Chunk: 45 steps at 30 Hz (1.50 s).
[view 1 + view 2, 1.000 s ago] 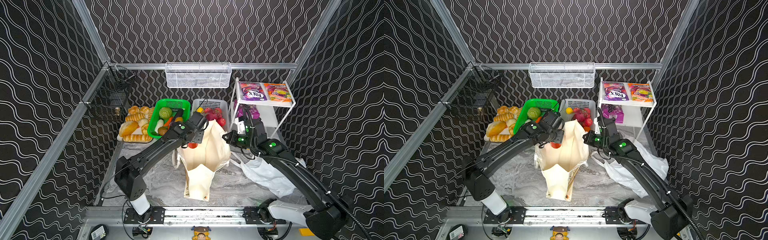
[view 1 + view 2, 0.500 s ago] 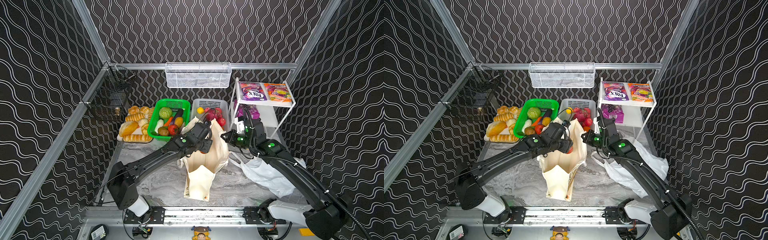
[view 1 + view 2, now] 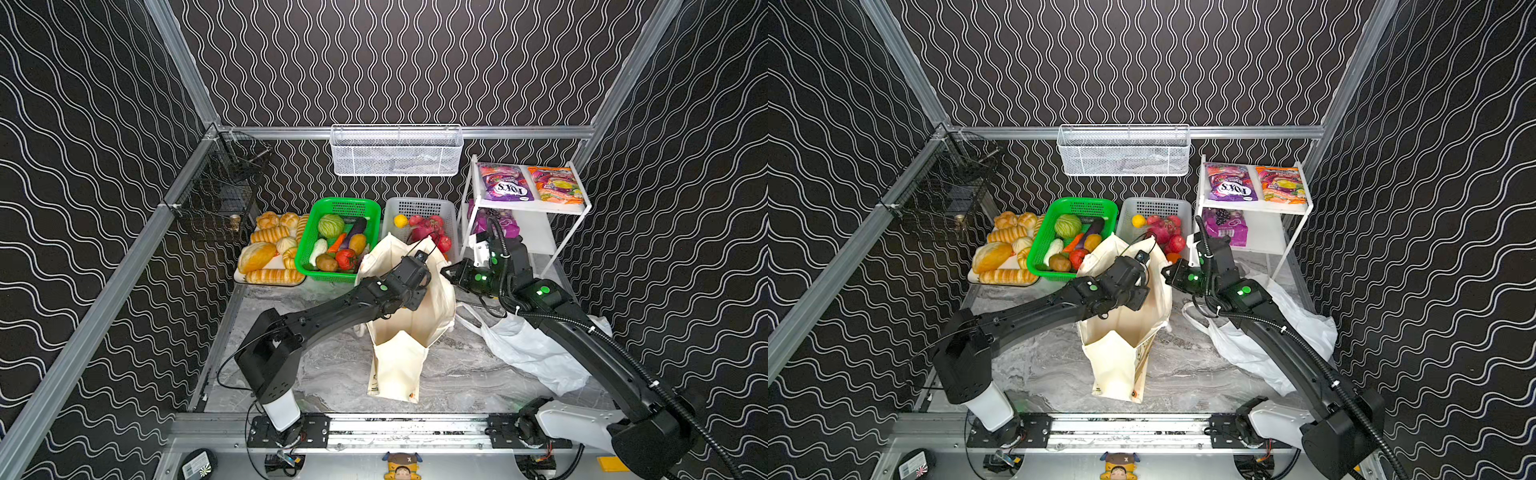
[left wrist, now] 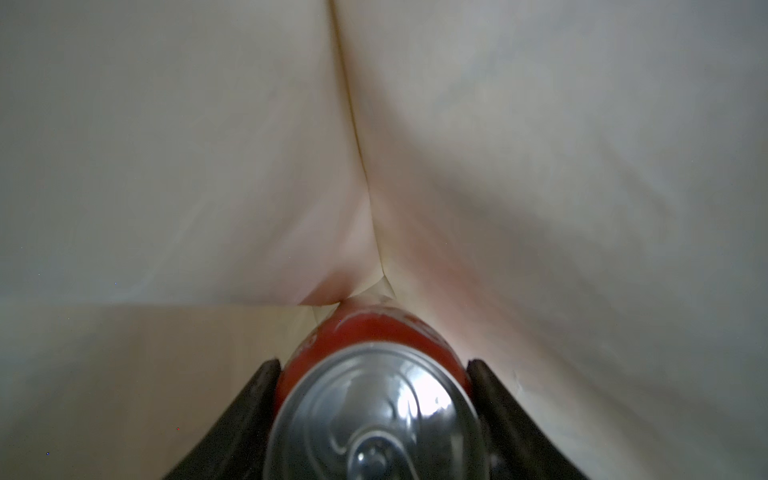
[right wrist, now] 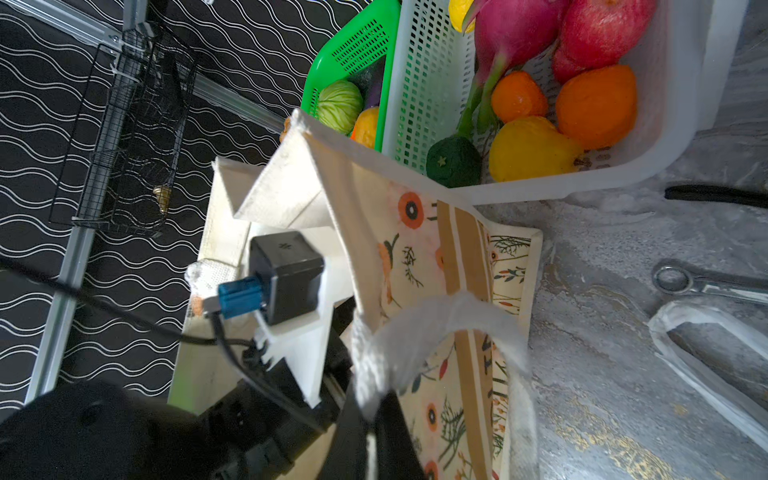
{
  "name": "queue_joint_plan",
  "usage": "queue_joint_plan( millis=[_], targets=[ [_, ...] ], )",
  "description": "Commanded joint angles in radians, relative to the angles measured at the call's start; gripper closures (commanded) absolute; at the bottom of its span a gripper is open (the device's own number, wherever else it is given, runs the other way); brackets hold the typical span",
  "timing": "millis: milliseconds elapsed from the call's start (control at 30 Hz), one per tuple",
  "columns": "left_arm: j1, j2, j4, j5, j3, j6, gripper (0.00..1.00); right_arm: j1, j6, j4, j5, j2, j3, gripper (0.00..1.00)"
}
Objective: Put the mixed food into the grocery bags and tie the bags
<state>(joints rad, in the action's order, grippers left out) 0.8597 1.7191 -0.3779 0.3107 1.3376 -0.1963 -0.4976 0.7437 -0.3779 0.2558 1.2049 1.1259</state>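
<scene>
Item: red soda can (image 4: 365, 328). Left gripper (image 4: 374, 368) is clasping it, jaws half-spread, inside the canvas tote (image 3: 399, 357), cloth crowding just ahead. Right gripper (image 5: 376, 409) is pinching the tote handle (image 5: 436, 320), closed tight. Risk: handle slipping, mouth collapsing, can snagging on the fold.

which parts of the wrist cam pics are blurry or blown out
Left wrist view: the red soda can sits out of focus close to the lens, white glare on its lid; the tote lining behind is dim. Right wrist view: the tote handle near the lens is blurred, the white basket sharp.
</scene>
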Motion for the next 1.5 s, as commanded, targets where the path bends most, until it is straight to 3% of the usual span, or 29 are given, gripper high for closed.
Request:
queue_joint_plan(
  millis=[0,100,500,833,1100,1467],
  targets=[
    [-0.001,0.023,-0.005,0.048,0.042,-0.036,0.77,-0.001,0.011,0.069,0.013,-0.01,-0.004,1.0],
    [-0.012,0.047,-0.027,0.082,0.061,-0.084,0.78,-0.001,0.013,0.068,0.014,-0.01,-0.008,1.0],
    [-0.04,0.099,0.111,0.05,0.013,-0.143,0.74,-0.001,0.016,0.061,0.012,-0.011,-0.017,1.0],
    [-0.041,0.118,0.25,0.098,-0.051,-0.1,0.72,-0.001,0.012,0.063,0.016,-0.013,-0.025,1.0],
    [-0.04,0.165,0.22,0.067,-0.072,-0.12,0.7,-0.001,0.013,0.071,0.02,-0.01,-0.036,1.0],
    [-0.04,0.16,0.129,0.004,-0.068,-0.106,0.59,-0.001,0.008,0.07,0.009,-0.007,-0.036,0.99]
  ],
)
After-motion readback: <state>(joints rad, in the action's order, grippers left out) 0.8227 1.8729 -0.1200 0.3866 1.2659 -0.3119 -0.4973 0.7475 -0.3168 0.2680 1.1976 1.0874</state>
